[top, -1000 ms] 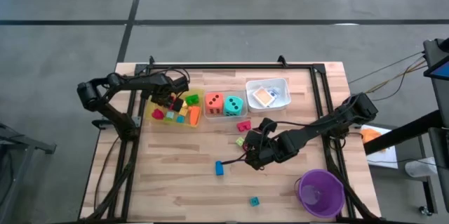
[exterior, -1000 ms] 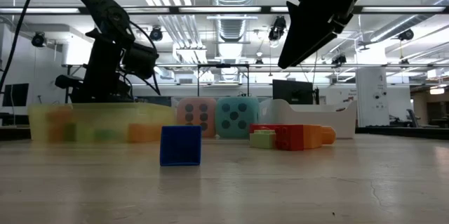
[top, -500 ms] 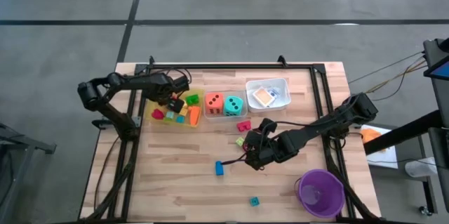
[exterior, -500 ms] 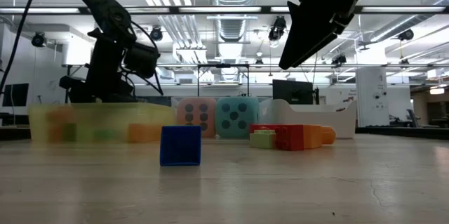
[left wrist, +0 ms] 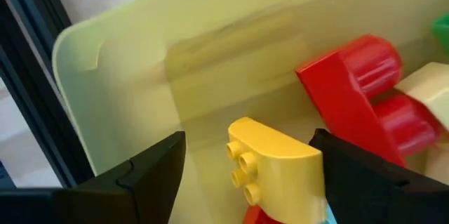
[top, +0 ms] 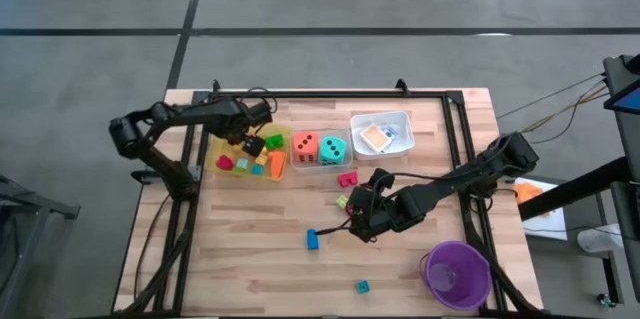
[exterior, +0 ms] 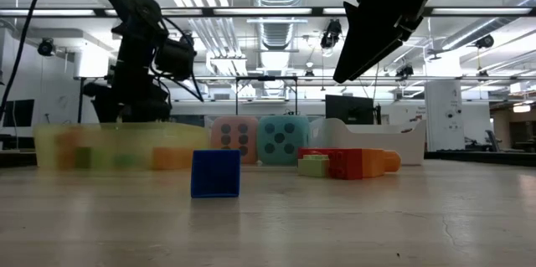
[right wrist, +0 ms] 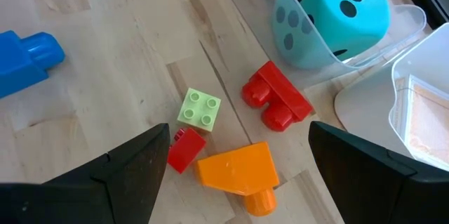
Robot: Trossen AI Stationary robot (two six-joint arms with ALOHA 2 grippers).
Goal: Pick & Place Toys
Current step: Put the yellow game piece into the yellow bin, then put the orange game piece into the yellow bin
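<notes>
Bright even overhead lighting, ceiling lamp glare in low view, blurred yellow tray (exterior: 100,146)

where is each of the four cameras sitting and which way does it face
High view: above the table, looking straight down; both arms show, left end effector over the yellow tray.
Low view: at table-top height, facing across to the room; blue block nearest, arms enter from above.
Left wrist view: on the left arm, looking into the yellow tray at a yellow block; its open fingers show.
Right wrist view: on the right arm, looking down at the red block; its open fingers show.
Shared: the teal die appears in the high, low and right wrist views.
</notes>
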